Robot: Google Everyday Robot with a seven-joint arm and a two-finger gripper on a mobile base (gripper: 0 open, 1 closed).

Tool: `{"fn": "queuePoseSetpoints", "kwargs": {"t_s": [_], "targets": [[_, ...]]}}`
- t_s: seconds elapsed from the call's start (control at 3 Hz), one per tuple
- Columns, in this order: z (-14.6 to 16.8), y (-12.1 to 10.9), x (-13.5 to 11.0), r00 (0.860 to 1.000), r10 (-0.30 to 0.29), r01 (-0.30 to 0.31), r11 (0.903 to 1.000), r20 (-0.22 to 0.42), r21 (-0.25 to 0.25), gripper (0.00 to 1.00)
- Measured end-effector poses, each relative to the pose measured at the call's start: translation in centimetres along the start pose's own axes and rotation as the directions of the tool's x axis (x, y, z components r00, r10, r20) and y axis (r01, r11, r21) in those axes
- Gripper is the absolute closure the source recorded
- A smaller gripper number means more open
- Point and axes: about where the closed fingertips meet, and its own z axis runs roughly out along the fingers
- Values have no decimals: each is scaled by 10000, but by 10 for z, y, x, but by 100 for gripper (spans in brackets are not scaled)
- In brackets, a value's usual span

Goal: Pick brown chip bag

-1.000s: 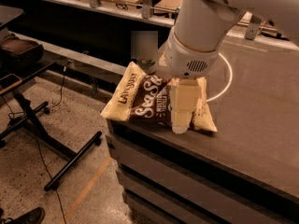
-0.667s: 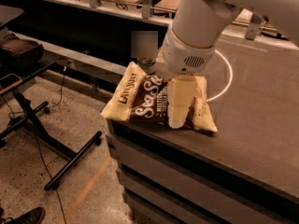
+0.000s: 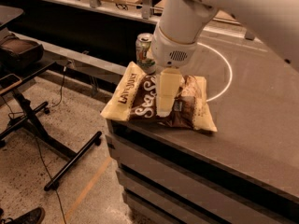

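On the floor at far left stands a black metal stand (image 3: 51, 143) with thin tubular legs, and a shoe (image 3: 25, 216) shows at the bottom corner. Next comes the bag (image 3: 140, 104), lying flat at the near left corner of the grey, matte tabletop (image 3: 261, 125). Its pale yellow left end sticks out past the edge. It is crinkly and glossy, with a dark brown centre, yellow ends and white script. Its long axis runs left to right across the view, dipping slightly toward the right. A metal can (image 3: 145, 50) stands upright just behind its left half. The gripper (image 3: 164, 111) hangs from a smooth white rounded wrist, its pale tip down over the bag's centre. The jaws are open; whether they touch the bag cannot be told. A thin white ring (image 3: 226, 73) is painted on the tabletop to the right.
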Motion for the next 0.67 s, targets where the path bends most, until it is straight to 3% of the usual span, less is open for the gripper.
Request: {"fn": "queuePoseSetpoints", "kwargs": {"t_s": [0.33, 0.67], "targets": [[14, -5, -1, 10000, 6, -6, 9999, 44, -137, 0], [30, -1, 2, 9999, 48, -44, 9992, 117, -389, 19]]}}
